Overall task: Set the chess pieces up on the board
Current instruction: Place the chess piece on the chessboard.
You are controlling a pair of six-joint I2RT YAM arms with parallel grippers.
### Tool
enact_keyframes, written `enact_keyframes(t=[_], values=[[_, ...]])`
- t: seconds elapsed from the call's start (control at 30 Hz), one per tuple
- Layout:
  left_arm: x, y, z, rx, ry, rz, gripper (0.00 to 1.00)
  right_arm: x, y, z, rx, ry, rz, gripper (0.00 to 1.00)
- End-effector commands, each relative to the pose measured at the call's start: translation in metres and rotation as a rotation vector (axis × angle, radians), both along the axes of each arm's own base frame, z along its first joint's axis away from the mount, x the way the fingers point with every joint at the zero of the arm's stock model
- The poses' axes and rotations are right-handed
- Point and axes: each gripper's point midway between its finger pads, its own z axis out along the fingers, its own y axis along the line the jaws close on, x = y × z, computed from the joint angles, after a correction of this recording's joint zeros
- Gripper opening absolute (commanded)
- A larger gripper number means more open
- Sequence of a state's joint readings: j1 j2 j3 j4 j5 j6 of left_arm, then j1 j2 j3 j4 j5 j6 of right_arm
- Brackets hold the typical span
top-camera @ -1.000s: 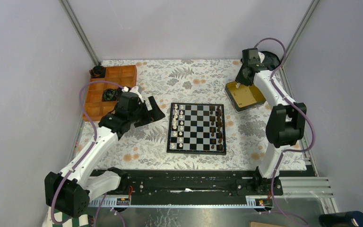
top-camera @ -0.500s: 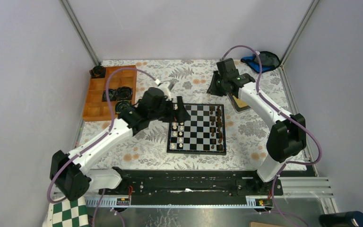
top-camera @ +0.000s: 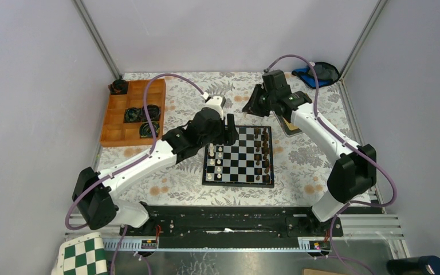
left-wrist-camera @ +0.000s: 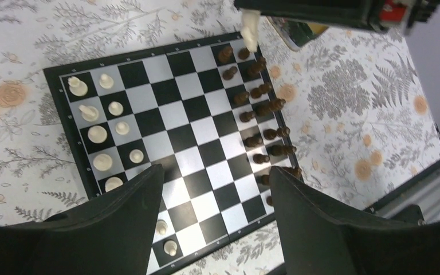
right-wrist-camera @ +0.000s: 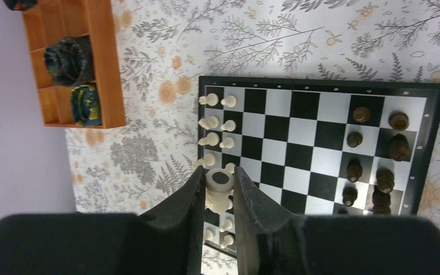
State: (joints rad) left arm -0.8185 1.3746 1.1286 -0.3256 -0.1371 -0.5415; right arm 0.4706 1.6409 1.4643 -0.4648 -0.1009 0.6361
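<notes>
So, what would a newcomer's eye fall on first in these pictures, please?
The central chessboard, cream pieces along its left side, brown ones along its right. Then the right arm, its jaws shut on a cream piece near the board's far edge, and the left arm's open jaws above the board.

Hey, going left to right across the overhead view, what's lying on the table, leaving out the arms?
Wooden tray → white pieces → dark pieces → blue-black object.
</notes>
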Motion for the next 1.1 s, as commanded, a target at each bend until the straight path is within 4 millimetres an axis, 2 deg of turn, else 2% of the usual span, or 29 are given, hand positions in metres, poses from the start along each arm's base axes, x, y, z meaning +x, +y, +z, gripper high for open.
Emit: enact_keyframes(t=[0.0, 0.2, 0.47, 0.77, 1.07], values=[[0.027, -0.003, 0.020, -0.022, -0.161, 0.095, 0.75, -0.012, 0.015, 0.042, 0.122, -0.050, 0.021, 0.00], [0.037, -0.018, 0.026, -0.042, -0.205, 0.068, 0.74, -0.026, 0.020, 0.044, 0.123, -0.036, 0.037, 0.00], [0.042, -0.027, 0.025, -0.054, -0.232, 0.056, 0.72, -0.036, 0.039, 0.048, 0.113, -0.029, 0.074, 0.00], [0.044, -0.016, 0.028, -0.045, -0.262, 0.095, 0.54, -0.043, 0.048, 0.050, 0.147, -0.009, 0.078, 0.00], [0.042, -0.007, 0.032, -0.066, -0.284, 0.124, 0.42, -0.046, 0.052, 0.051, 0.161, 0.002, 0.090, 0.00]])
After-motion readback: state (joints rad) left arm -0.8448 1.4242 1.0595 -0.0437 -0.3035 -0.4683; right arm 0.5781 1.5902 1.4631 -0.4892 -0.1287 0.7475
